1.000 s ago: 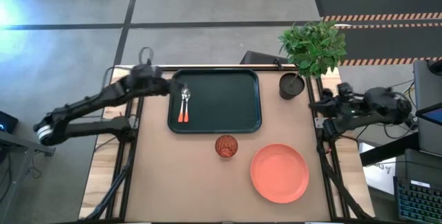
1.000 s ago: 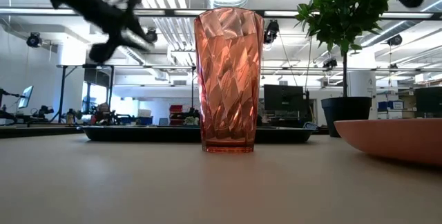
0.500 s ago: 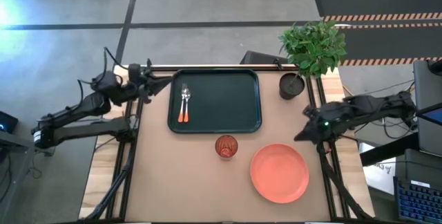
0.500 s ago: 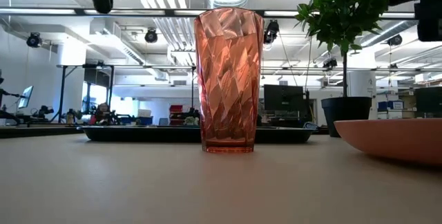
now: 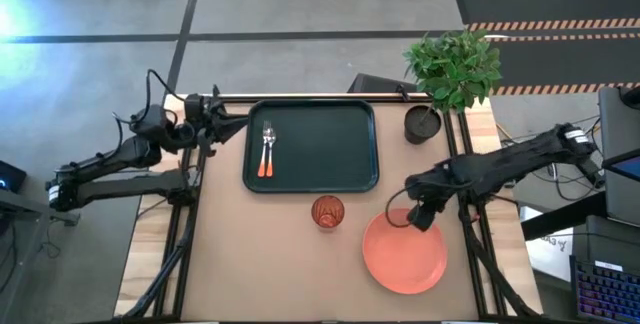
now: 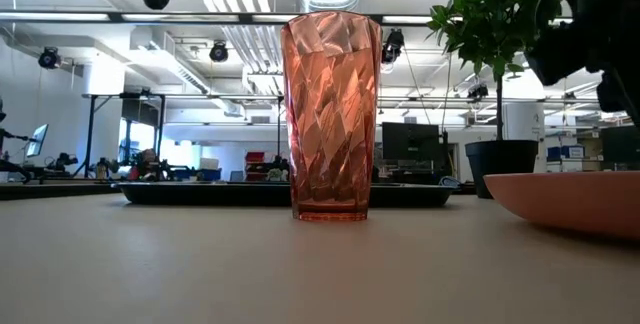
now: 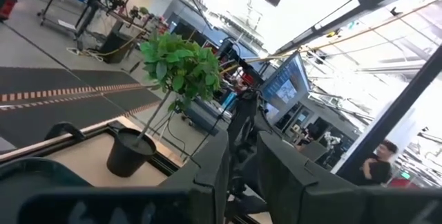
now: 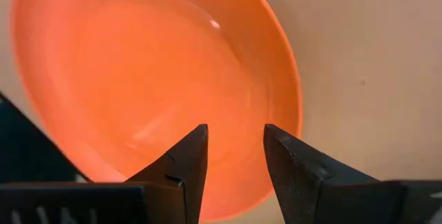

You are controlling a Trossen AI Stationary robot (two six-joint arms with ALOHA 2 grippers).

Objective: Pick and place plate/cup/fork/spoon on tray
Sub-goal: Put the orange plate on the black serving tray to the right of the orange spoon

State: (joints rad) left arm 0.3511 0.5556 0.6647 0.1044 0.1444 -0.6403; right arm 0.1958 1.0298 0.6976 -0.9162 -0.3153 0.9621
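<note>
Nearest the front edge of the worktop [image 5: 260, 264], toward its right front corner, lies the plate [image 5: 404, 251], flat and empty; the low view cuts off all but its left rim. The right gripper [image 5: 424, 216] hangs over the plate's rear rim, its fingers [image 8: 181, 162] parted with a clear gap between them, nothing held. From the right wrist view the plate fills much of the left and middle of the picture beyond those fingers; whether they touch it cannot be told.

Just left of the plate and apart from it stands the cup [image 5: 327, 211], upright, between the plate and the tray's front rim. In the low view the cup [image 6: 331, 116] hides the middle of the tray behind it.

The tray [image 5: 340, 154] sits at the rear middle of the worktop. The fork [image 5: 270, 150] and the spoon [image 5: 264, 151] lie side by side near its left rim, handles toward the front; which is which is hard to make out.

A dark pot [image 5: 421, 124] holding a leafy plant [image 5: 453, 66] stands at the rear right corner, beside the tray.

The left gripper [image 5: 222, 122] waits off the rear left corner; its fingers stand slightly apart in the left wrist view, empty.
</note>
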